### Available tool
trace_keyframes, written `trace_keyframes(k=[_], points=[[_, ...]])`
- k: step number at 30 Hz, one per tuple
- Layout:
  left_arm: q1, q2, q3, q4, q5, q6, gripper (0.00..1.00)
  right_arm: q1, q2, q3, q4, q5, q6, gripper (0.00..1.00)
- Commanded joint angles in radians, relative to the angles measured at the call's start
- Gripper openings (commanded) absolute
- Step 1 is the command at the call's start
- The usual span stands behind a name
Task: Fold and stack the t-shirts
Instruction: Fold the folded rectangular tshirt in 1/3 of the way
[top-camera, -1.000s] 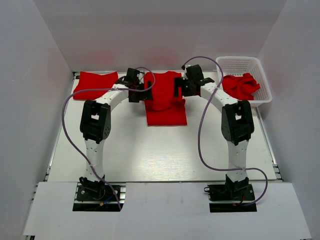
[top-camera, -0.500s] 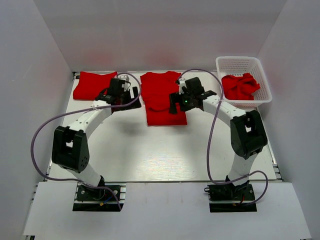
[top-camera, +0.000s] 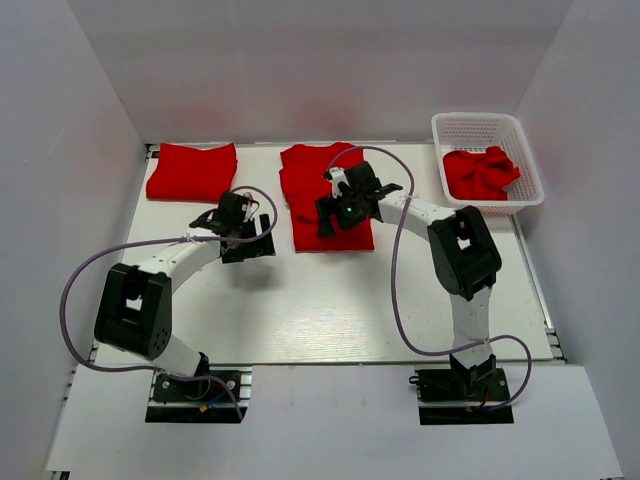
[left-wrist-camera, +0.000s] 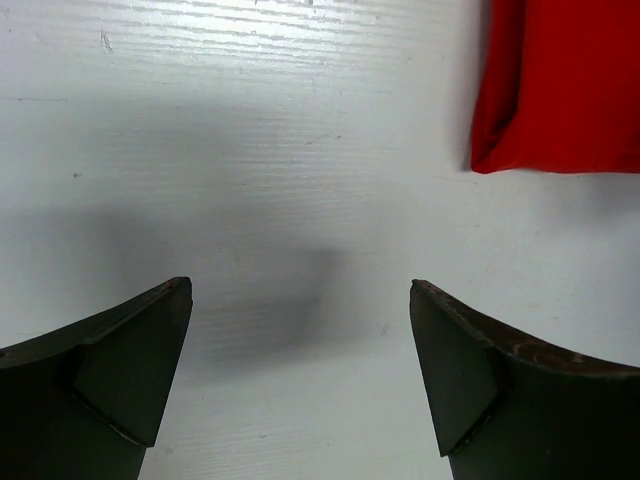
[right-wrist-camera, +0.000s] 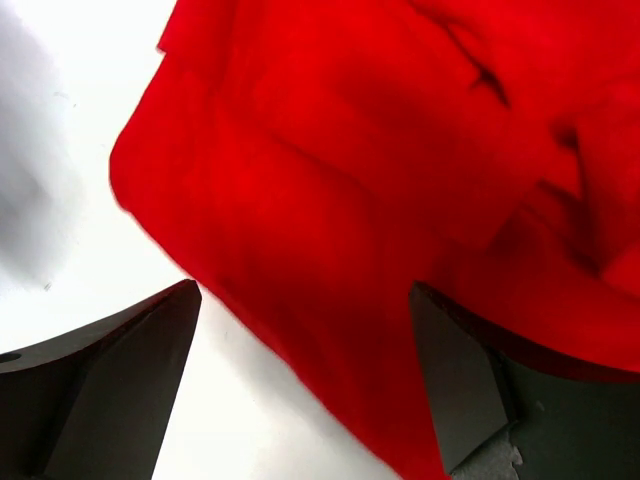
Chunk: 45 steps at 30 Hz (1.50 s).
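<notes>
Three garments lay out: a folded t-shirt (top-camera: 192, 170) far left, a half-folded t-shirt (top-camera: 335, 238) mid-table, a crumpled t-shirt (top-camera: 480, 172) in the basket (top-camera: 478, 118). The left gripper (top-camera: 245, 235) and right gripper (top-camera: 332, 212) hung spread, empty; the right, over the half-folded one, risked pinching one layer, spoiling the fold. No lettering showed.

Three t-shirts (top-camera: 191, 172) (top-camera: 325, 205) (top-camera: 480, 172) (one crumpled), one basket (top-camera: 478, 122)

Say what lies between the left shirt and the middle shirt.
Only bare table between left shirt and middle shirt, shown in the top view.
</notes>
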Motion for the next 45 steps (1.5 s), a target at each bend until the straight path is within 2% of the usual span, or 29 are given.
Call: trace_keyframes(k=[1,8,13,20,24,25,28,30,34,35,38,40,41,45], points=[[0.001,-0.074,-0.014,0.021,0.002,0.001,1.0,0.01,0.029,0.072,0.028,-0.029,-0.022,0.9],[0.001,-0.062,0.005,0.0,-0.008,0.001,1.0,0.013,0.111,0.16,0.062,-0.01,-0.016,0.9],[0.001,-0.062,0.005,-0.01,-0.008,0.001,1.0,0.004,0.137,0.16,0.209,0.039,0.03,0.9],[0.001,-0.062,0.014,-0.01,-0.008,0.01,1.0,0.001,0.205,0.278,0.391,0.16,0.088,0.9],[0.001,-0.062,0.014,-0.01,0.001,0.01,1.0,-0.001,0.251,0.361,0.398,0.254,0.068,0.9],[0.001,-0.062,0.014,-0.01,0.001,0.01,1.0,-0.004,0.283,0.438,0.387,0.26,0.055,0.9],[0.001,-0.062,0.023,-0.01,0.001,0.01,1.0,-0.004,0.28,0.491,0.318,0.277,0.028,0.9],[-0.009,-0.062,0.023,-0.01,0.001,0.01,1.0,-0.004,0.239,0.47,0.312,0.287,0.022,0.9],[-0.02,-0.062,0.046,0.01,-0.008,0.021,1.0,-0.011,0.106,0.306,0.283,0.347,0.064,0.9],[-0.02,-0.044,0.06,0.019,0.001,0.021,1.0,-0.018,0.028,0.243,0.277,0.352,0.086,0.9],[-0.031,0.013,0.1,0.052,0.048,0.053,1.0,-0.03,-0.098,0.037,0.209,0.385,0.142,0.9],[-0.04,0.065,0.141,0.063,0.07,0.065,1.0,-0.039,-0.164,-0.03,0.166,0.413,0.197,0.9],[-0.054,0.084,0.156,0.075,0.07,0.075,1.0,-0.051,-0.21,-0.125,0.158,0.431,0.214,0.9],[-0.097,0.173,0.236,0.084,0.058,0.085,1.0,-0.079,-0.322,-0.283,0.103,0.45,0.268,0.9]])
